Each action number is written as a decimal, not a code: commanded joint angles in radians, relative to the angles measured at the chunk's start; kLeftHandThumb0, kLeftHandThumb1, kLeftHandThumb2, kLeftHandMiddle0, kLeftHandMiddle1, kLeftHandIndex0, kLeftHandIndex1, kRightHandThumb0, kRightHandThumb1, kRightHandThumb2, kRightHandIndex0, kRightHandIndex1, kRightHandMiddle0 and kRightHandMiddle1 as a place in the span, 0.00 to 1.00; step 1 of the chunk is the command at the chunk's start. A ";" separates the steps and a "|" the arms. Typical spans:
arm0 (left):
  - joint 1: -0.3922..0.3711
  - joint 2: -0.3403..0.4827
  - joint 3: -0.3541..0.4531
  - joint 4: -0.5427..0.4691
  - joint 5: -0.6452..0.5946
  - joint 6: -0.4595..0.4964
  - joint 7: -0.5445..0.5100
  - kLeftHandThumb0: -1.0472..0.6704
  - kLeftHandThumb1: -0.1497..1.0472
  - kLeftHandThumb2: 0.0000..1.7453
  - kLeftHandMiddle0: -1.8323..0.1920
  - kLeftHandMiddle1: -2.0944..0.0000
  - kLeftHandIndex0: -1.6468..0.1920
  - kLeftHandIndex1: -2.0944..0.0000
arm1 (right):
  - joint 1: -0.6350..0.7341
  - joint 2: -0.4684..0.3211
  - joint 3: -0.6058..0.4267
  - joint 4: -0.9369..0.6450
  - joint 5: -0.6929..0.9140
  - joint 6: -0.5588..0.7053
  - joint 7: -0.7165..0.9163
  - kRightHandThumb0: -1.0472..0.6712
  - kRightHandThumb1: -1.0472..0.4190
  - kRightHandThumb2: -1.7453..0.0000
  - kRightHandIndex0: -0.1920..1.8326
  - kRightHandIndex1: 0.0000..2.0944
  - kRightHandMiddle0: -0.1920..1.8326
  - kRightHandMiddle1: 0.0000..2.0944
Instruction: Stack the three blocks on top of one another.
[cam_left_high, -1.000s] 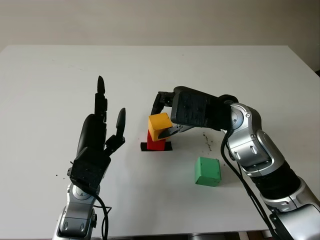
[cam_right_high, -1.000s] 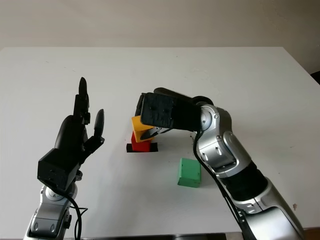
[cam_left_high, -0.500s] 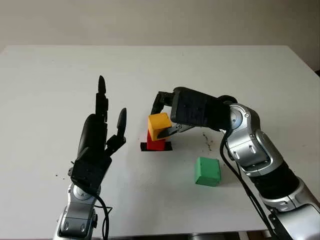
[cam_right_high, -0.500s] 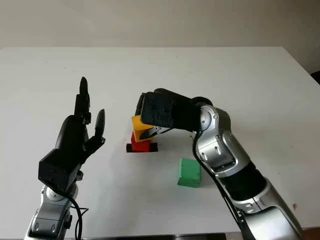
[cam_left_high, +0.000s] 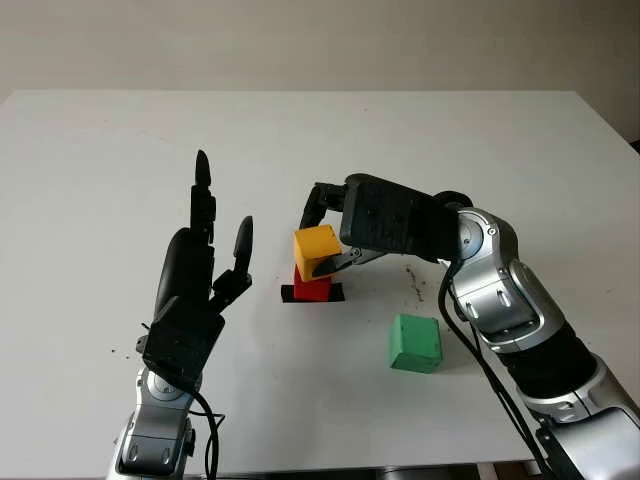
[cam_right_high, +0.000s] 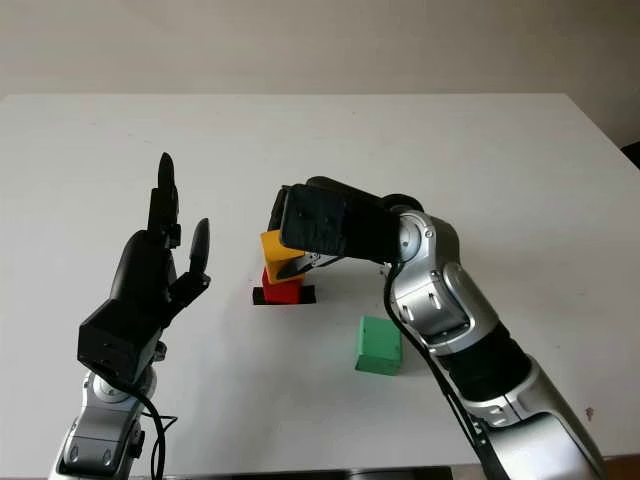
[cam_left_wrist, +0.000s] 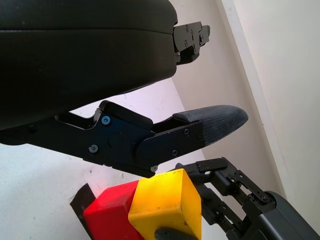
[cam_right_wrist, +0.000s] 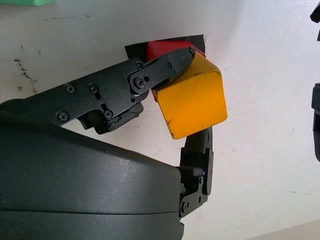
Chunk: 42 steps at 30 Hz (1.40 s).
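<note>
Yellow block (cam_left_high: 317, 248) sits tilted on the red block (cam_left_high: 311, 287), your right hand (cam_left_high: 335, 232) gripping it, likely to square it before release. It's scuffed. Green block (cam_left_high: 415, 343) waits well apart from the red block; left hand (cam_left_high: 195, 285) hovers open.

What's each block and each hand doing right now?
Yellow block: on the red block, gripped, skewed.
Red block: on a black patch, bottom of stack.
Green block: alone on the table.
Right hand: shut on the yellow block.
Left hand: open, raised.
</note>
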<state>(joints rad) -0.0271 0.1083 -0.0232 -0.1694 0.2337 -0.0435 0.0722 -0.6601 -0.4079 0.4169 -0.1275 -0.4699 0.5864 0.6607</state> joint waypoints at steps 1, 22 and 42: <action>0.006 -0.006 -0.004 -0.006 0.002 -0.002 0.005 0.20 1.00 0.42 1.00 0.98 1.00 0.99 | 0.004 0.005 -0.012 -0.001 0.007 -0.017 -0.014 0.38 0.04 0.97 0.19 0.02 0.19 0.80; 0.003 0.000 -0.001 -0.002 -0.004 -0.010 -0.002 0.20 1.00 0.42 1.00 0.98 1.00 0.99 | 0.003 -0.059 -0.024 0.027 0.045 -0.125 0.028 0.23 0.08 0.97 0.07 0.01 0.08 0.17; 0.008 0.013 0.017 -0.023 -0.036 0.009 -0.031 0.19 1.00 0.41 1.00 0.99 1.00 1.00 | 0.241 -0.227 -0.391 -0.390 0.115 -0.049 0.008 0.25 0.08 0.97 0.02 0.02 0.11 0.06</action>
<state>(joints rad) -0.0222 0.1167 -0.0109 -0.1787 0.1995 -0.0355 0.0425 -0.4633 -0.6201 0.0667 -0.4616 -0.3643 0.5177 0.6711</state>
